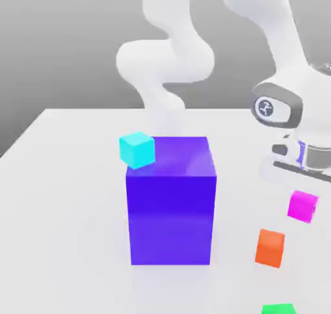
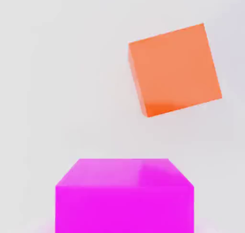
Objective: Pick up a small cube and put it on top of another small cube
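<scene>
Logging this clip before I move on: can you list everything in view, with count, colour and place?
big block: 1, blue-purple, middle of the table
cyan cube: 1, cyan, by the big block's upper corner on the exterior view's left; whether it rests on the block or sits behind it cannot be told
magenta cube: 1, bright magenta, on the exterior view's right, just below the robot's wrist
orange cube: 1, orange, on the table, nearer the camera than the magenta cube
green object: 1, green, cut off by the lower edge of the exterior view
table: 1, white, under everything
robot arm: 1, white, rising behind the big block, its wrist above the magenta cube
</scene>
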`<action>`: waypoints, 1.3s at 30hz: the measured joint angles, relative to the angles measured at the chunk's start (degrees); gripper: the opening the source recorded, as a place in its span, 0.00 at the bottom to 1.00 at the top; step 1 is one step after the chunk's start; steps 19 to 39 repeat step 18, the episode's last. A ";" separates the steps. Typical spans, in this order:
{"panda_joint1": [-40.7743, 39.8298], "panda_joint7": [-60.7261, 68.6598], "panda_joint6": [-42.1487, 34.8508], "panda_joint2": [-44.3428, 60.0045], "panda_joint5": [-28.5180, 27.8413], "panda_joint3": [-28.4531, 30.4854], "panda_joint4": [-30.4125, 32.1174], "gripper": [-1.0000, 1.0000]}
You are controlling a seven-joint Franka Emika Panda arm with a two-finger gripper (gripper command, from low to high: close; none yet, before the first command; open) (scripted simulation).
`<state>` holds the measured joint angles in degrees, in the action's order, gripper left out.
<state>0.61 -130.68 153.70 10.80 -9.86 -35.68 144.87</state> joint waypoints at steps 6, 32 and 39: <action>-2.60 -2.92 -6.92 5.40 -1.83 6.55 -12.11 0.00; -2.11 -8.40 -5.80 16.73 -7.54 15.39 -22.00 1.00; -2.11 -8.40 -5.80 16.73 -7.54 15.39 -22.00 1.00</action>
